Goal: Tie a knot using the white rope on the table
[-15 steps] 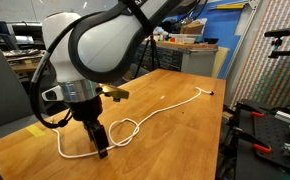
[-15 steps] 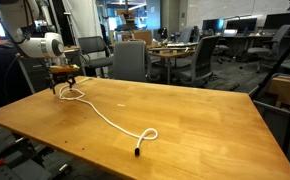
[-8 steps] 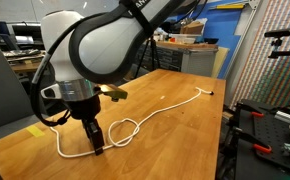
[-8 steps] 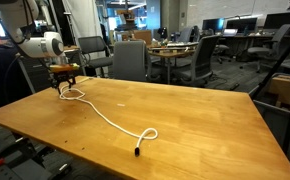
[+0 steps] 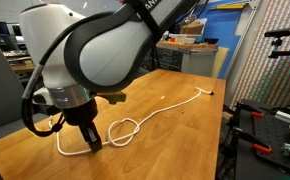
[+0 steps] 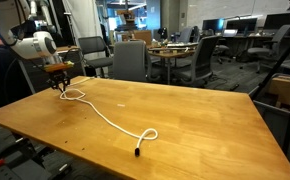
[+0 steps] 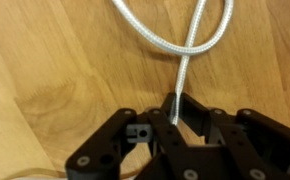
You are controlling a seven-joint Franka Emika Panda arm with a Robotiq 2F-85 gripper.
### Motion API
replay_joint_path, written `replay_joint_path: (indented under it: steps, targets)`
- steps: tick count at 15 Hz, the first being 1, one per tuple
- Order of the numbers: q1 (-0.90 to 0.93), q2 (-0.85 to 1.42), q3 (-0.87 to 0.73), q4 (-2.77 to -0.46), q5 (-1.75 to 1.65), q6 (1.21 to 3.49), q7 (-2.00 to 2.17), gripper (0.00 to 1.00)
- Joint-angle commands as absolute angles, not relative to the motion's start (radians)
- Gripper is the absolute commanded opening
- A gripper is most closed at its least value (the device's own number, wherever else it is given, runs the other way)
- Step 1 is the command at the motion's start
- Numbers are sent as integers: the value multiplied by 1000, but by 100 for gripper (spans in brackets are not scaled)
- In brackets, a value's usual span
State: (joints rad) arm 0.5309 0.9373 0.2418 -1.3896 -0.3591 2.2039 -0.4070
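The table [image 5: 175,110] is unchanged: the same broad wooden top, with nothing shifted on it in either exterior view. My arm [image 5: 95,50] has shifted a little and now fills more of the exterior view than it did a second ago, with the gripper still over the corner where I am working. The white rope [image 5: 135,122] lies as it did. One end is curled into an open loop just beside my gripper [image 5: 93,142], and the rest trails across the boards to a small bend and dark tip near the far edge; in an exterior view the white rope [image 6: 110,122] reaches from the gripper [image 6: 60,87] to a little loop near the opposite edge. The real change is at my gripper [image 7: 175,115]. A second ago the jaws stood wide over the cord; in the wrist view they have now come together with a strand of the white rope [image 7: 185,60] running straight down between them, pinched at the tips. Above the pinch that strand crosses another. I judge that I now have a hold near this end, so the next step is probably to lift it and lead it through or around the loop. The risk is that the thin cord slips out when I pull.
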Motion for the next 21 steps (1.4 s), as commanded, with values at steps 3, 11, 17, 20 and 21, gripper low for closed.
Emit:
replay_joint_path:
  steps: [3,11,17,20,21]
  targets:
    - [533,819,225,-1451,-434,2230,-429,5]
    - [640,536,198,-1464,-734,2198,-373,5]
    - [690,320,208,-1450,-955,2141,-236,5]
    - [696,212,185,-1498,-1068,2129,-146,5]
    - [692,177,178,-1527,-1110,2125,-105,5]
